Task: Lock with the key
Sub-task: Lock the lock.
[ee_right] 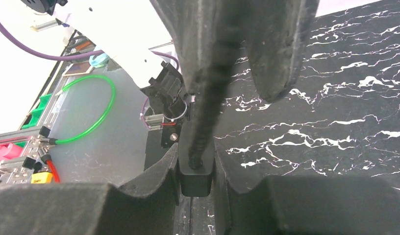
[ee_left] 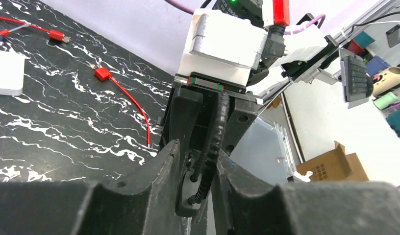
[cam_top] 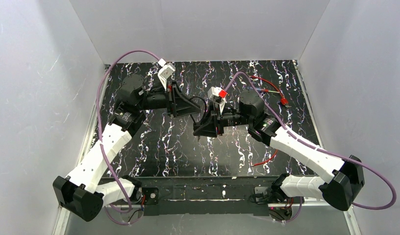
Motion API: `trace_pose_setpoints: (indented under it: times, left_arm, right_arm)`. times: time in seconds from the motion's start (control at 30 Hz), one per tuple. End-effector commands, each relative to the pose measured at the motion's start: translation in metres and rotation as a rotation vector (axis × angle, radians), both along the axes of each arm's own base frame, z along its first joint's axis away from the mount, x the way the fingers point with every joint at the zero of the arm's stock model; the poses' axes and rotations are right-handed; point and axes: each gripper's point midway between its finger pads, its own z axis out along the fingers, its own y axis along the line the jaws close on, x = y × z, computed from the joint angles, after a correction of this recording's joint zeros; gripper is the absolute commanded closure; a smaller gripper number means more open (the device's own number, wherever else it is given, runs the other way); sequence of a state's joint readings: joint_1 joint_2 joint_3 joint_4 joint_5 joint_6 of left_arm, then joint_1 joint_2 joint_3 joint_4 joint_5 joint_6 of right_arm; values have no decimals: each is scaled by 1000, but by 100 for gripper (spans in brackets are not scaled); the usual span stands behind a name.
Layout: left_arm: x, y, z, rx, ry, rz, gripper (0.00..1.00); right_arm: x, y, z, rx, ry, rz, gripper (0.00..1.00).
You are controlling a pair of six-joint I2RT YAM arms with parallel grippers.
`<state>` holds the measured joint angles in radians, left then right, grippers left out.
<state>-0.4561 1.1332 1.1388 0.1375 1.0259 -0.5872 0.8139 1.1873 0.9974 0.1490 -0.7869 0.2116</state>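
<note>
- The left gripper and the right gripper meet tip to tip above the middle of the desk. Each one's jaws point at the other's.
- The lock is held in the air between the two sets of jaws, clear of the desk. It is black throughout.
- Three parts of it show:
  - a small squared block with flat sides and a matt finish;
  - a ribbed cord, thin and closely ringed along its length;
  - a rounded piece with a smooth curved edge.
- The right jaws are closed on the block, which sits snug between the two pads with its top end just past the fingertips.
- The cord rises from the top of the block and bends in an arch over into the gap of the left jaws. Close to the lens it is blurred.
- The left jaws stand narrow and grip the rounded piece low in the gap. The other cord end lies against it, beside the right-hand pad.
- Which part is the key cannot be told; no keyhole or blade is visible.
- A red wire with a red connector lies on the desk, beyond and to the left of the left jaws.
</note>
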Motion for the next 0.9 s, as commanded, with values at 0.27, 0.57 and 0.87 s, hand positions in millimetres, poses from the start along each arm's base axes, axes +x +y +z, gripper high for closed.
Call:
trace_pose_setpoints:
  times: [0.27, 0.57, 0.87]
  left_arm:
    - [-4, 8, 7, -44, 4, 37, 100]
    - [-5, 10, 9, -51, 5, 42, 100]
    - [-8, 10, 8, -53, 7, 31, 100]
  right_arm:
    - [1, -6, 24, 56, -6, -39, 37]
    - [-2, -6, 22, 79, 50, -33, 41]
    - [-7, -4, 31, 110, 73, 0, 46]
